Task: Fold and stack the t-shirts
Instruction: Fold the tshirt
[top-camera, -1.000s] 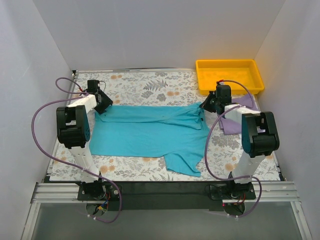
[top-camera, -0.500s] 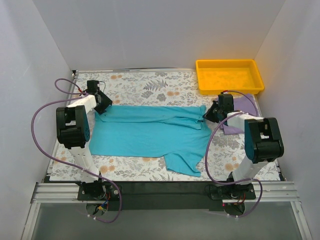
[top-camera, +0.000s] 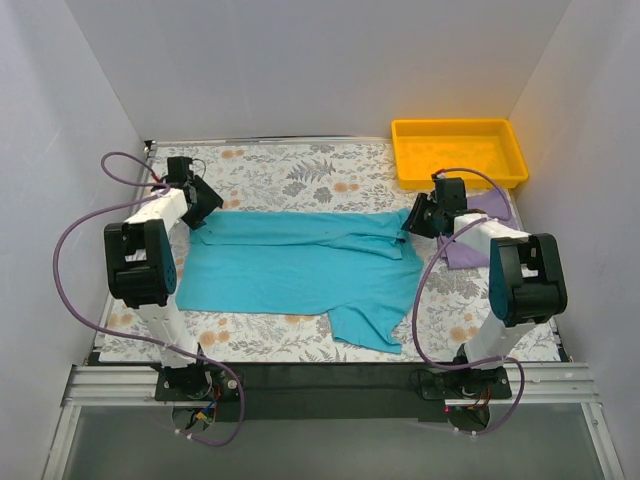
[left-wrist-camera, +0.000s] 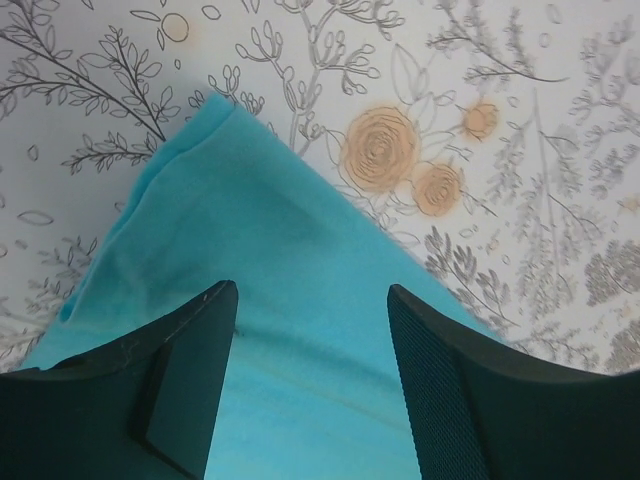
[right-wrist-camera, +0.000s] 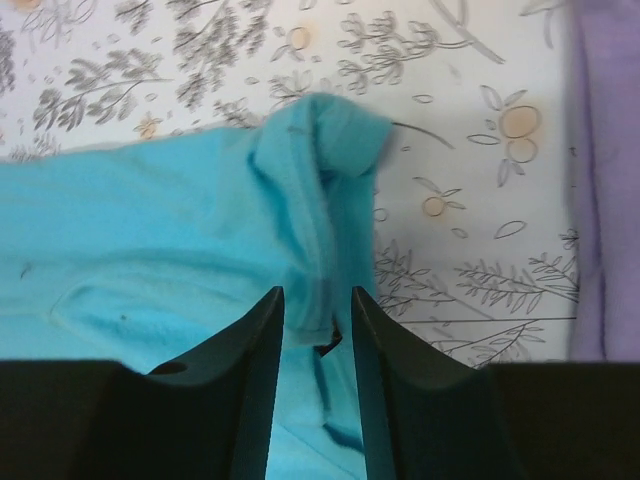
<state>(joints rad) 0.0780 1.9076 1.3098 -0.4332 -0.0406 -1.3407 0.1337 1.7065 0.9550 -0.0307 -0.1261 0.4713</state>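
The teal t-shirt (top-camera: 300, 265) lies spread across the floral surface (top-camera: 300, 175); the left end effector (left-wrist-camera: 310, 300) hangs, fingers spread wide, over its far-left corner. The right end effector (right-wrist-camera: 315, 300) seems to pinch a bunched fold at the far-right corner. Just beside, the lavender t-shirt (top-camera: 462, 255) lies partly under that arm, near the yellow tray (top-camera: 458, 124).

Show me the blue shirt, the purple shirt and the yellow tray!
blue shirt (top-camera: 290, 265): top view, middle of its body.
purple shirt (right-wrist-camera: 605, 180): right wrist view, strip at the right edge.
yellow tray (top-camera: 460, 150): top view, bare floor inside.
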